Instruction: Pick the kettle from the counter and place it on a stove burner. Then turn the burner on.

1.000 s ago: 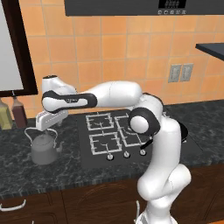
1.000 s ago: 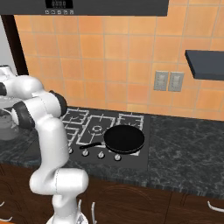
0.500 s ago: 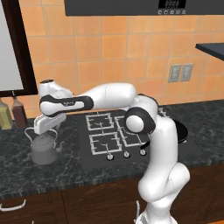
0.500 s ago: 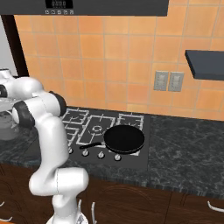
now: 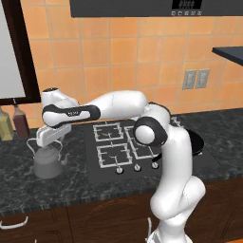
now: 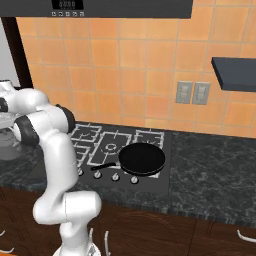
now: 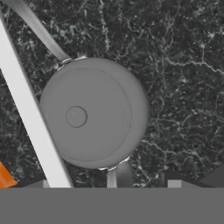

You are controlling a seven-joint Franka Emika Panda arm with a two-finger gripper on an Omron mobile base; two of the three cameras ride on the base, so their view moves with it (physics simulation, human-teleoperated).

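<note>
Surface edge: the dark stone surface (image 5: 28, 190) ends at lower left in the left base view, bare stone lying between that edge and the kettle.
Kettle: the grey kettle (image 5: 46, 163) stands at mid left, just left of the black cooktop (image 5: 142, 156).
Pincer: the pincer (image 5: 47, 138) hangs directly over the kettle's wire handle; whether its fingers are apart or together cannot be told.
Hand view: lid knob left of centre, open stone to the right.
Beyond: a yellow-green and a dark red bottle by the tiled wall, upper left.

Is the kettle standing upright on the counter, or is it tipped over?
Upright. The kettle sits flat on the counter, its handle arching up, and the hand view looks straight down on its lid knob.
</note>
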